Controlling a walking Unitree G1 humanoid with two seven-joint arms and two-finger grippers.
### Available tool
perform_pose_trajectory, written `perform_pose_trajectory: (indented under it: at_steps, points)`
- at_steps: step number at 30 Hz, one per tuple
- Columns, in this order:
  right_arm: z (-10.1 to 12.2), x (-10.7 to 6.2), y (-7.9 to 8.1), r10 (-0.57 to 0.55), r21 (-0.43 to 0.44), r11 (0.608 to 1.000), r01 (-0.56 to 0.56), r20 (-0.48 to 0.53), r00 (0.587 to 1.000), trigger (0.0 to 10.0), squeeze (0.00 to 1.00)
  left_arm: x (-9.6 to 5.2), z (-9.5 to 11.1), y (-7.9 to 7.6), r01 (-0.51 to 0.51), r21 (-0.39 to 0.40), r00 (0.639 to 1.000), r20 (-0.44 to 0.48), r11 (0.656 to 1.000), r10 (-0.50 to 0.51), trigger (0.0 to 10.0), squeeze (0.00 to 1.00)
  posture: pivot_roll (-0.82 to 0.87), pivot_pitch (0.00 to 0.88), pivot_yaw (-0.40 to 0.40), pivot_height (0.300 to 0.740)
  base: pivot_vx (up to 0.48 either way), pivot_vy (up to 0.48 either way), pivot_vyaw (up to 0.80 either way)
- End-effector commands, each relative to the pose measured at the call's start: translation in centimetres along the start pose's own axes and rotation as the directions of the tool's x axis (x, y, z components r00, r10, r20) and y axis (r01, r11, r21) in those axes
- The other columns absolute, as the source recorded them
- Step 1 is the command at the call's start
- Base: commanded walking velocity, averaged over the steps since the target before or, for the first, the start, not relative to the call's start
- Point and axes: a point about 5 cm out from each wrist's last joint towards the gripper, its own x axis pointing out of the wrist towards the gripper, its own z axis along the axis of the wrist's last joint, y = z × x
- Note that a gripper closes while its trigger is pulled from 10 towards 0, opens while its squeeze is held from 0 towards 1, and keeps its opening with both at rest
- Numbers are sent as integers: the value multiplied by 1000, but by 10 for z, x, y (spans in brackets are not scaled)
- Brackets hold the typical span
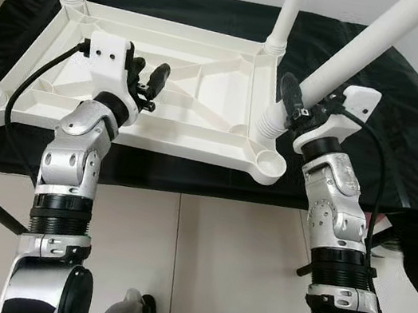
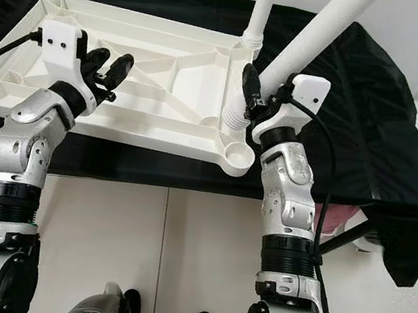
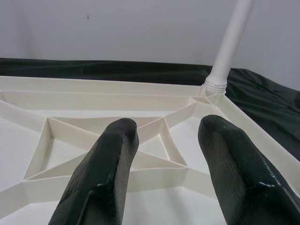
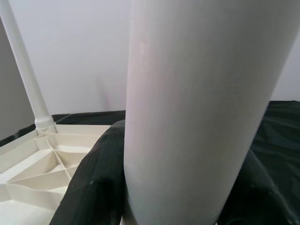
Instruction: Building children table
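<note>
White plastic tabletop (image 1: 165, 84) upside down on table (image 1: 407, 135). Right tool (image 1: 298, 101) clenched on fourth leg (image 1: 349, 51), unseated; next, line it into corner socket (image 1: 271, 163). Left tool (image 1: 148, 79) released, hovering.

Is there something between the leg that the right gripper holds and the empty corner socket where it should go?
Nothing visible blocks it. The right gripper holds the white leg tilted, its lower end just beside the open socket on the upturned tabletop.
</note>
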Motion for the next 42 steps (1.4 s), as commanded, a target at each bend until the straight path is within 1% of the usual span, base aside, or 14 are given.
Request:
perform_pose_trajectory:
  at_steps: [1, 3, 6, 10, 17, 20, 23, 26, 29, 30, 33, 36, 40, 42]
  points:
    - [-3, -3, -1, -13, -4, 1000, 13, 5, 1000, 10000, 0, -2, -9, 10, -245, 2, 969, -20, 969, 245, 10000, 0, -55, 79, -22, 740, 0, 0, 0]
    - [-6, -4, 0, -18, 2, 1000, 18, 4, 1000, 10000, 0, -1, -11, 6, -234, 6, 972, -17, 972, 234, 10000, 0, -55, 72, -13, 740, 0, 0, 0]
    - [-9, -5, 1, -19, -5, 1000, 19, 4, 1000, 10000, 0, -1, -12, 5, -238, 0, 971, -14, 971, 238, 10000, 0, -53, 68, -8, 740, 0, 0, 0]
    - [-12, -6, 1, -23, -6, 1000, 23, 2, 1000, 10000, 0, 0, -12, 5, -241, 4, 970, -11, 971, 241, 10000, 0, -55, 65, -2, 740, 0, 0, 0]
    - [-17, -9, 1, -41, -13, 999, 41, -1, 999, 10000, 0, -4, -18, 6, -249, 4, 968, -22, 968, 249, 10000, 0, -63, 63, 13, 740, 0, 0, 0]
    - [-19, -12, -1, -47, -32, 998, 46, -5, 999, 10000, 0, -9, -18, 8, -256, 23, 967, -9, 966, 256, 10000, 0, -64, 72, 11, 740, 0, 0, 0]
    - [-23, -19, -5, -50, -68, 996, 49, -15, 999, 10000, 0, -19, -22, 11, -279, 54, 960, 8, 959, 279, 10000, 0, -59, 78, 7, 740, 0, 0, 0]
    - [-27, -26, -6, -53, -96, 994, 50, -28, 998, 10000, 0, -26, -27, 9, -277, 92, 961, 9, 956, 278, 10000, 0, -52, 81, 8, 740, 0, 0, 0]
    - [-28, -28, -5, -55, -95, 994, 52, -29, 998, 10000, 0, -29, -28, 8, -278, 95, 961, 9, 956, 278, 10000, 0, -51, 81, 10, 740, 0, 0, 0]
    - [-28, -31, -4, -51, -104, 993, 48, -27, 998, 10000, 0, -33, -28, 6, -280, 97, 960, 11, 955, 280, 10000, 0, -50, 82, 13, 740, 0, 0, 0]
    - [-27, -33, -2, -47, -111, 993, 44, -22, 999, 10000, 0, -36, -29, 4, -280, 92, 960, 16, 956, 280, 10000, 0, -50, 88, 15, 740, 0, 0, 0]
    - [-27, -40, 5, -47, -130, 991, 45, -6, 999, 10000, 0, -45, -32, -1, -283, 101, 959, 20, 954, 282, 10000, 0, -52, 98, 20, 740, 0, 0, 0]
    - [-28, -48, 8, -64, -149, 987, 63, 2, 998, 10000, 0, -50, -33, -2, -287, 116, 958, 20, 951, 287, 10000, 0, -51, 105, 23, 740, 0, 0, 0]
    - [-28, -53, 10, -73, -144, 987, 74, 6, 997, 10000, 0, -54, -31, 0, -305, 135, 952, 28, 943, 304, 10000, 0, -55, 113, 29, 740, 0, 0, 0]
